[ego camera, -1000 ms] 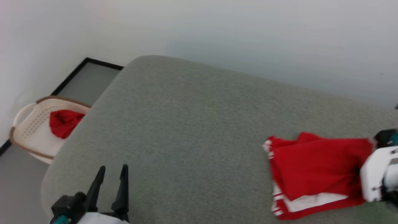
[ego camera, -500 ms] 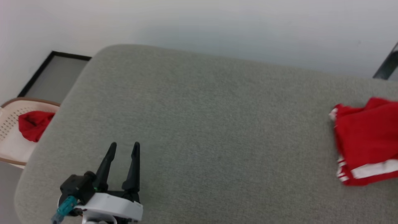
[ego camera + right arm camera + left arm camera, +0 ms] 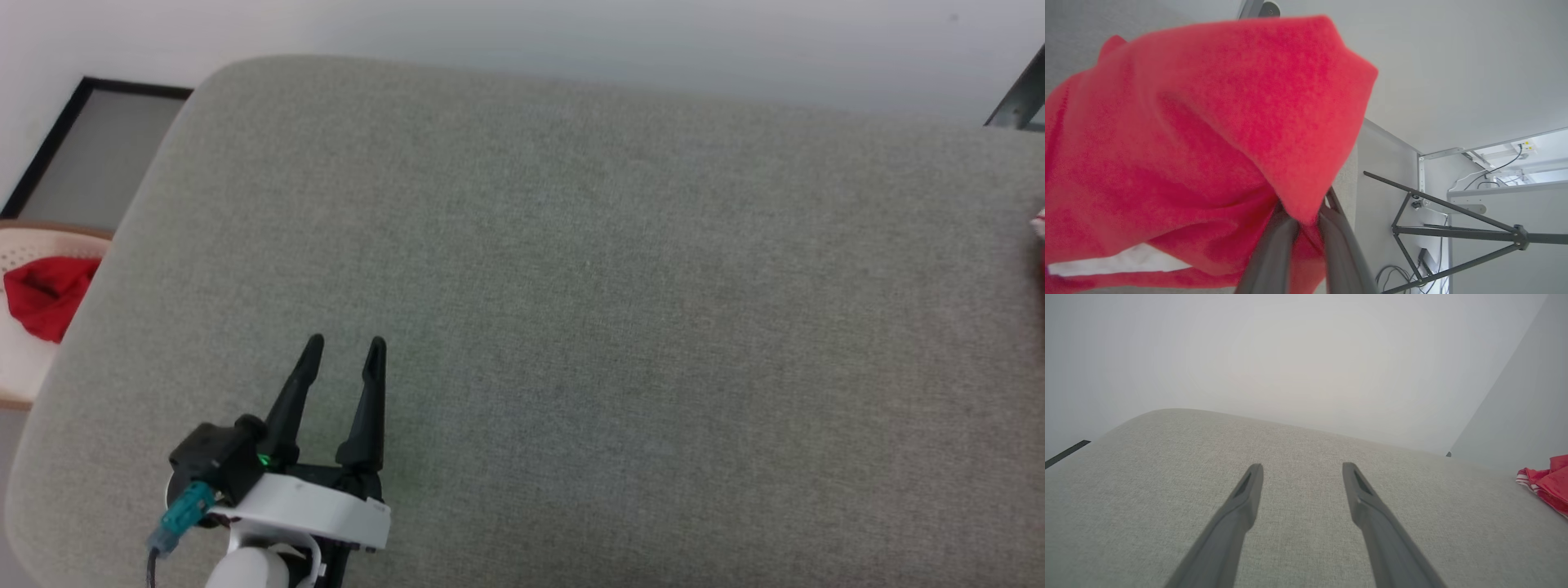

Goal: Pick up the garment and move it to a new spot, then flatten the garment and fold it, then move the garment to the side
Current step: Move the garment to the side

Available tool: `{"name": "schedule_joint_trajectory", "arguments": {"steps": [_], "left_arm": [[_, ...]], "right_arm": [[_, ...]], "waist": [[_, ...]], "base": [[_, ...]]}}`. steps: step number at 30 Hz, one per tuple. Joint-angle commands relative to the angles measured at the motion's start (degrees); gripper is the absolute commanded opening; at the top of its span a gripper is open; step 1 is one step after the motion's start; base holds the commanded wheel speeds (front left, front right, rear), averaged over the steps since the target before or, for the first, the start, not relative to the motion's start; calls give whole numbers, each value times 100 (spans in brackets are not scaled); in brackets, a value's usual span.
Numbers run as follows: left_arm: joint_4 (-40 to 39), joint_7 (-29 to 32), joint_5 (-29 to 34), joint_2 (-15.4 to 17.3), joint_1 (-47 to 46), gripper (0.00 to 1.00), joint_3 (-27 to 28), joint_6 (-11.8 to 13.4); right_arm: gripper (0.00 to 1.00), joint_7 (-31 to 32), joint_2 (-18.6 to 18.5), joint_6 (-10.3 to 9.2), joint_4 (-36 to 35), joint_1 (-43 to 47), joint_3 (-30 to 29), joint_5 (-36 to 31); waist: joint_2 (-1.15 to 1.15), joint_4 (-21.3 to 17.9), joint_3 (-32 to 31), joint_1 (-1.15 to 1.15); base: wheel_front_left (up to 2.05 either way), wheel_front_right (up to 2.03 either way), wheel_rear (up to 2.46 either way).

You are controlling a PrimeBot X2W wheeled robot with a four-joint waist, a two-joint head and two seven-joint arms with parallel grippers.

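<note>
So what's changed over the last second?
The head camera swung, shifting the whole view. Beyond that, the right pincer, shut on the red jersey, dragged it toward the robot's right. The left pincer stays open and empty; the red cloth stays in the basket.

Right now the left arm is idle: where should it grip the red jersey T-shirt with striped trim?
Probably the T-shirt's striped edge, from the left over the grey fabric cushion: it lies nearest the open left gripper; the right gripper pinches another fold.

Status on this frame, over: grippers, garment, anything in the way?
Left gripper open, over grey cushion. Right gripper shut on garment, cloth draped over its jaws. Basket with red cloth off cushion's left end.
</note>
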State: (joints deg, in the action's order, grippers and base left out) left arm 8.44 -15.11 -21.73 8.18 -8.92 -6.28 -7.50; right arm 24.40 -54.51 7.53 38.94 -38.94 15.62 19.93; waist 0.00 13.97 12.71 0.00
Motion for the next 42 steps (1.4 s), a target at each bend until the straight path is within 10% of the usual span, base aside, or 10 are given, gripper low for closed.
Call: {"name": "schedule_joint_trajectory", "arguments": {"steps": [1,18,20,21,23,24,42], "left_arm": [[-18,0,-34,24,-72,100,-9,1],[-2,0,-87,41,-281,100,-151,1],[5,0,-95,44,-268,100,-145,1],[5,0,-95,44,-268,100,-145,1],[20,0,-88,46,-265,100,-148,1],[28,0,-84,45,-269,100,-145,1],[-8,1,-104,144,-73,100,7,1]], "right_arm": [[0,-84,-98,-9,83,-169,87,-139],[0,-832,85,-9,1686,-785,-526,-1051],[36,-879,166,-9,1812,-813,-624,-1160],[36,-879,166,-9,1812,-813,-624,-1160],[91,-913,221,-9,1928,-875,-757,-1254],[100,-913,258,-9,1972,-881,-788,-1314],[100,-2566,1041,-9,1470,-738,-1166,-1755]], "waist": [[0,43,119,0],[0,352,475,0],[0,355,480,0],[0,355,480,0],[0,354,468,0],[0,352,448,0],[0,-103,-104,0]], "base": [[0,0,0],[0,0,0],[0,0,0],[0,0,0],[0,0,0],[0,0,0],[0,0,0]]}}
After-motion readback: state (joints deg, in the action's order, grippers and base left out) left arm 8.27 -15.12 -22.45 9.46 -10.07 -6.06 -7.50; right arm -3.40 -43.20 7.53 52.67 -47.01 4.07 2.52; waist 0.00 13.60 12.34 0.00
